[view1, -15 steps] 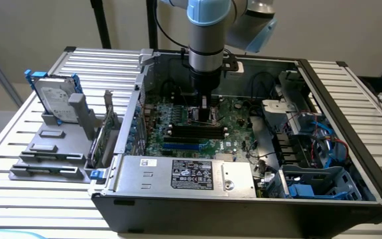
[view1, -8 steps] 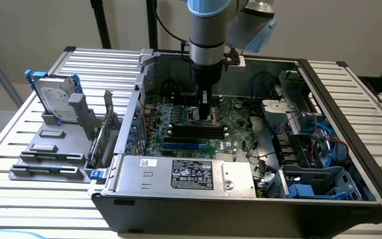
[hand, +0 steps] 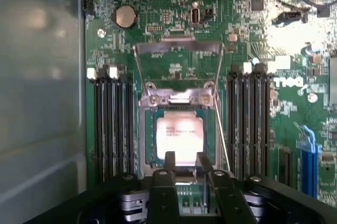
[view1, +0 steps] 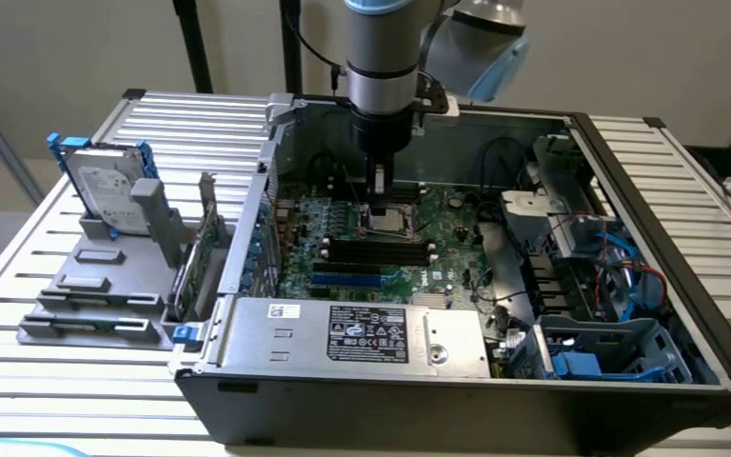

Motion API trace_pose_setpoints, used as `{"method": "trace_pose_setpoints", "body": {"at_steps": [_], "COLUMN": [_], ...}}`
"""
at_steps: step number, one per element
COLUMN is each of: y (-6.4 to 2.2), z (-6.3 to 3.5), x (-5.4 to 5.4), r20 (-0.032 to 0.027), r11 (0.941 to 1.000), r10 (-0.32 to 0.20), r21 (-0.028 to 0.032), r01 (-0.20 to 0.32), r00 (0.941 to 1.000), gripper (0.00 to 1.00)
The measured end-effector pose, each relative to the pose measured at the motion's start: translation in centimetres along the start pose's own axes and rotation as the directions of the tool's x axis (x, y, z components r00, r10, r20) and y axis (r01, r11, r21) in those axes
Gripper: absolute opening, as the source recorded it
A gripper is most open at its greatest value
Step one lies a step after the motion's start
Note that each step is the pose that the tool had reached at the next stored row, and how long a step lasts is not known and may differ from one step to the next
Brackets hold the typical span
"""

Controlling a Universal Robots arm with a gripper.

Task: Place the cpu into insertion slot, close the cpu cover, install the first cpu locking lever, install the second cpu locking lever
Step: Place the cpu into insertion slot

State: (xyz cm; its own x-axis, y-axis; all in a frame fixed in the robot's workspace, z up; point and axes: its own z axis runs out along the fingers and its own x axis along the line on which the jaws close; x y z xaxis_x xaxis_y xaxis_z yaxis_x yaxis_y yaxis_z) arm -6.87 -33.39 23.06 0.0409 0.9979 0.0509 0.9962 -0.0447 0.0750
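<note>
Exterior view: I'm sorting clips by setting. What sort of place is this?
Probably a robotic computer-assembly bench: an open PC case lies on a slatted metal table, a hard drive stands beside it, and a robot arm reaches over the motherboard.

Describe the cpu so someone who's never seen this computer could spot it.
Inside the open computer case, find the green motherboard. Between its two banks of long black memory slots sits the cpu in the insertion slot. It alone is a pale, shiny square with printed text.
</note>
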Motion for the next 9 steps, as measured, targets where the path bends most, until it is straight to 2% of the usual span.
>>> {"method": "trace_pose_setpoints", "body": {"at_steps": [1, 2, 4, 6, 9], "y": [-0.44, -0.88, -1.67, -2.09, -2.09], "z": [-0.11, -0.2, -0.35, -0.44, -0.44], "x": [-0.1, -0.3, -0.5, -0.5, -0.5], "r20": [0.0, -0.0001, -0.0005, -0.0019, -0.0021], "r11": [1.0, 1.0, 1.0, 1.0, 1.0], "r10": [0.0, 0.0, 0.0, 0.0, 0.0], "r21": [0.0, 0.0, -0.0003, -0.0002, -0.0002], "r01": [0.0, 0.0, 0.0, 0.0, 0.0], "r00": [1.0, 1.0, 1.0, 1.0, 1.0], "gripper": [0.24, 0.24, 0.12, 0.11, 0.11]}}
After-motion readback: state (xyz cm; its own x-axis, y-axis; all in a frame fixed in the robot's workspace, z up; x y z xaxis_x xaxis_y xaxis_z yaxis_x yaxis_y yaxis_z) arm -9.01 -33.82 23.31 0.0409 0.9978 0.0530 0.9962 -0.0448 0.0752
